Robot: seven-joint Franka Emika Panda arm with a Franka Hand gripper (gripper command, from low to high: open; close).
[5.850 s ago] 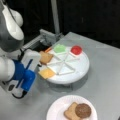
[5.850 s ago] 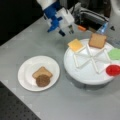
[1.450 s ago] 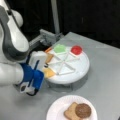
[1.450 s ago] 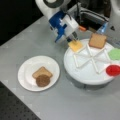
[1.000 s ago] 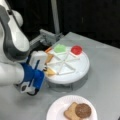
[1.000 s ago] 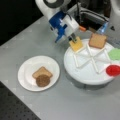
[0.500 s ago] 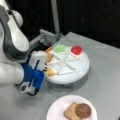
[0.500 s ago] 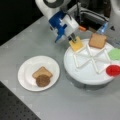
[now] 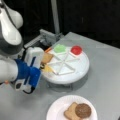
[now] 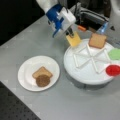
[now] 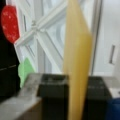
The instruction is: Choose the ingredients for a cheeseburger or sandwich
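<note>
My end effector (image 10: 70, 33) pinches the cheese square (image 10: 73, 39) edge-on just above the divided tray (image 10: 82, 75) rim; keep grip firm, lift clear of dividers.

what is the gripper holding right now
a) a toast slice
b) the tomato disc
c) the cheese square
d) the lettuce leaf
c: the gripper is shut on the cheese, which hangs at the edge of the divided tray; the wrist view shows the cheese edge-on between the fingers, while tomato, lettuce and a toast slice lie in the tray.
</note>
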